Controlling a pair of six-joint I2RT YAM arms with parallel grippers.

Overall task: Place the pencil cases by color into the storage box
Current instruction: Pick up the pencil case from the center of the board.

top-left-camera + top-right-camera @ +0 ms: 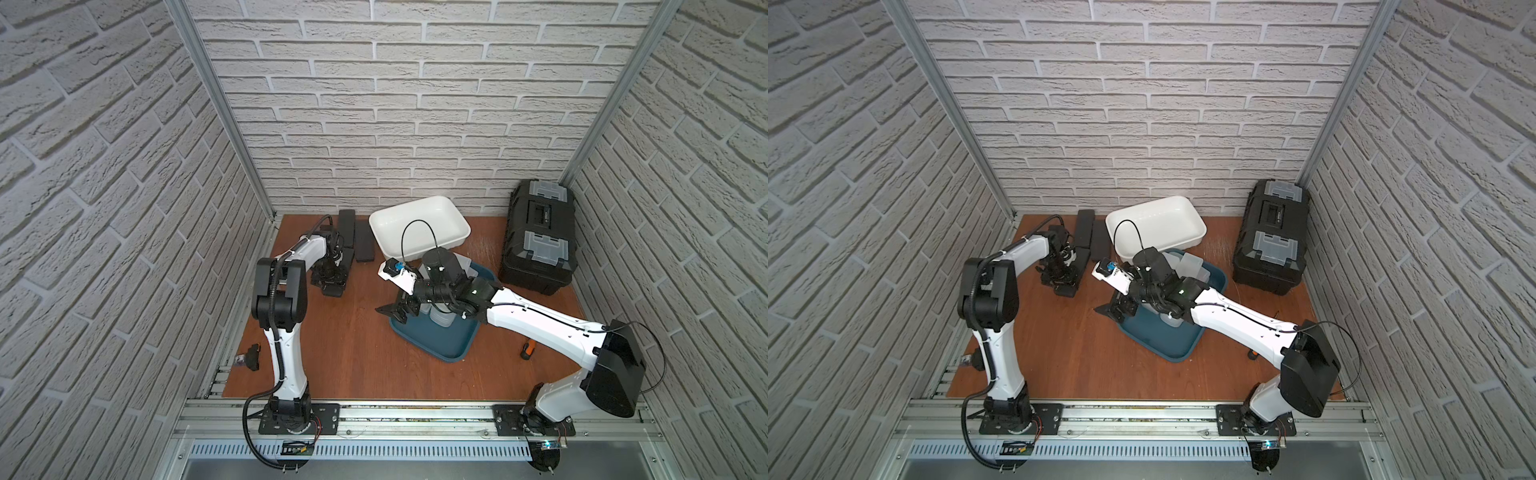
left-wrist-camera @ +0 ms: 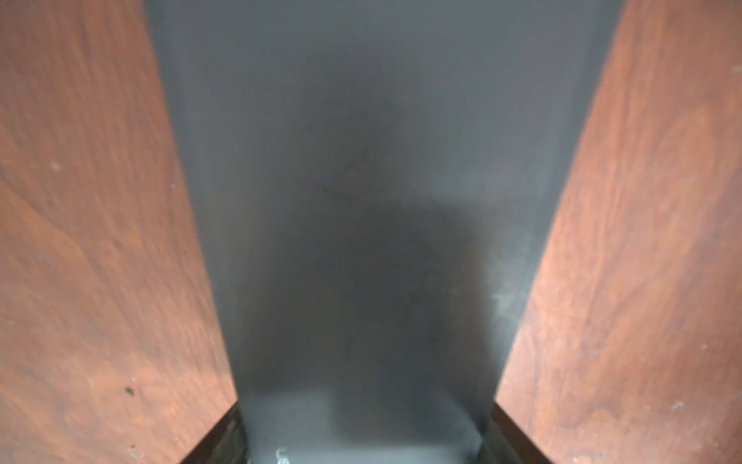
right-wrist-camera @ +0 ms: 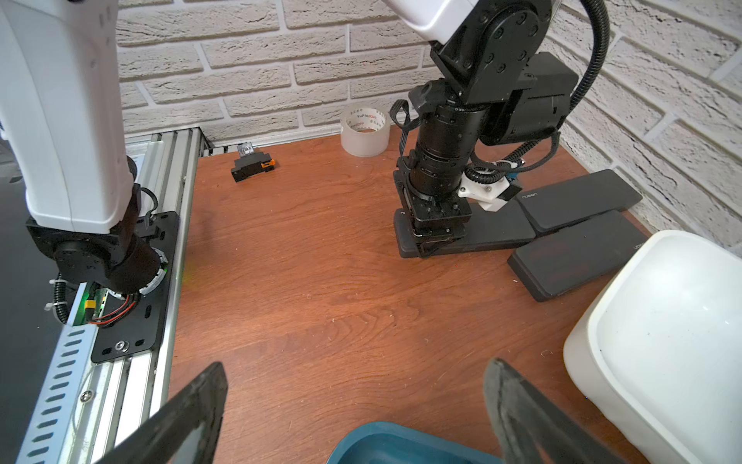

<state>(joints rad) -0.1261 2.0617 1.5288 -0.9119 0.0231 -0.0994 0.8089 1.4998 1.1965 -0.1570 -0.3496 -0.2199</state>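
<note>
Three matte black pencil cases lie at the back left of the wooden table. My left gripper (image 1: 330,280) (image 3: 435,241) points straight down on the nearest case (image 3: 494,235), its jaws against the case's two long edges, shut on it; that case (image 2: 361,201) fills the left wrist view. The two others (image 1: 347,228) (image 1: 365,241) lie behind it. Frosted white cases (image 1: 1187,264) rest in a teal tray (image 1: 449,345), mostly hidden under my right arm. My right gripper (image 1: 399,305) (image 3: 356,367) hangs open and empty over the tray's left corner. The white storage box (image 1: 440,243) stands behind the tray.
A shut black toolbox (image 1: 538,237) fills the back right corner. A clear tape roll (image 3: 365,130) stands by the left wall, with a small black and orange part (image 3: 253,164) near the left edge. An orange-handled tool (image 1: 528,349) lies by my right arm.
</note>
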